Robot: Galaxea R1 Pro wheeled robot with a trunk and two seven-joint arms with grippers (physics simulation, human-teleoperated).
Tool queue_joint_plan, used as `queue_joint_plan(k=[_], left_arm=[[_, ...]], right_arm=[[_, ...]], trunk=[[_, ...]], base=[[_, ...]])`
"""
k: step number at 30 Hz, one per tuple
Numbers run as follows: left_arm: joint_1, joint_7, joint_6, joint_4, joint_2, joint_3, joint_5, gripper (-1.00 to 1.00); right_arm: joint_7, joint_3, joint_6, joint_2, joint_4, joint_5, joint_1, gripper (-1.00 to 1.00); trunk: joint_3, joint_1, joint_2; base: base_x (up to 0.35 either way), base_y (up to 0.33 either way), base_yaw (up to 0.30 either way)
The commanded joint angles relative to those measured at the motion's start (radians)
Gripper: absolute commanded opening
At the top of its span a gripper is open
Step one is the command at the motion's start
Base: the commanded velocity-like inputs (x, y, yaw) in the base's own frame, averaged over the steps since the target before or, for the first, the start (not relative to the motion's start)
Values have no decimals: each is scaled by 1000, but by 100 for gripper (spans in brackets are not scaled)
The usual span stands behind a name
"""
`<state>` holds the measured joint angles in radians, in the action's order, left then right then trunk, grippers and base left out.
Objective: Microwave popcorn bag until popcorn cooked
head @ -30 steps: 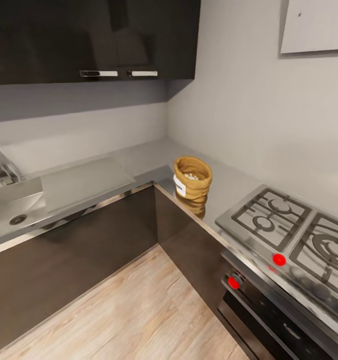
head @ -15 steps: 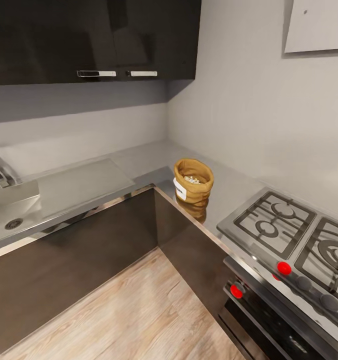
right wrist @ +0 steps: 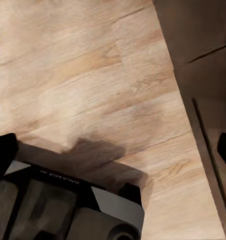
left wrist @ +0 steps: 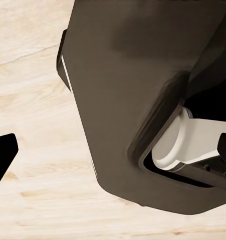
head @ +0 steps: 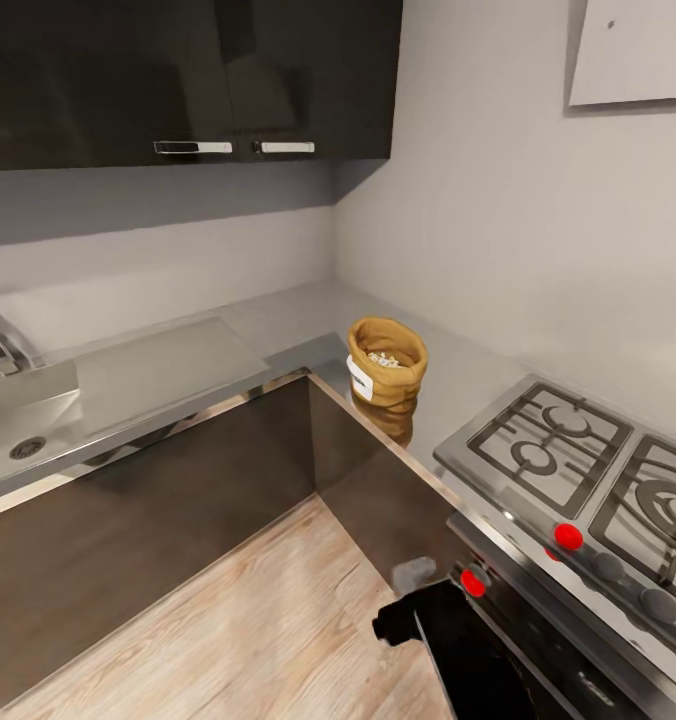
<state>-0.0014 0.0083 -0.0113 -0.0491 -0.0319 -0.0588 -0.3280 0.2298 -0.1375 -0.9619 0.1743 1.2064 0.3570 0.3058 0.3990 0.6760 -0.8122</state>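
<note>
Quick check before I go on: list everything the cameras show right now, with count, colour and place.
popcorn bag: one, tan with white label, on the countertop near its inner corner, pale pieces inside
gas hob: one, grey metal, right of the bag
red knobs: two, one on the hob's front edge, one on the oven's front below it
sink: one, steel, far left
upper cabinets: dark, with two metal handles
floor: light wood
right arm: black, low in the head view, jaws' state unclear
</note>
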Motion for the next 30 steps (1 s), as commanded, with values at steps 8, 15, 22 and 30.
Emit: queue_joint_plan(k=[8, 15, 22, 30], left_arm=[[0, 1, -1, -2, 0, -6, -2, 100], [0, 1, -1, -1, 0, -5, -2, 100], [0, 1, -1, -2, 0, -4, -3, 100], [0, 1, -1, -2, 0, -4, -3, 100]], right_arm=[[138, -13, -85, 0, 103, -9, 403, 100], [148, -9, -85, 0, -15, -86, 813, 100], [128, 88, -85, 0, -330, -89, 1149, 100], [-49, 225, -85, -39, -422, -84, 1224, 100]], trunk=[[1, 0, -1], [1, 0, -1], [1, 0, -1], [1, 0, -1]], base=[[0, 0, 0], [0, 0, 0], [0, 0, 0], [0, 0, 0]])
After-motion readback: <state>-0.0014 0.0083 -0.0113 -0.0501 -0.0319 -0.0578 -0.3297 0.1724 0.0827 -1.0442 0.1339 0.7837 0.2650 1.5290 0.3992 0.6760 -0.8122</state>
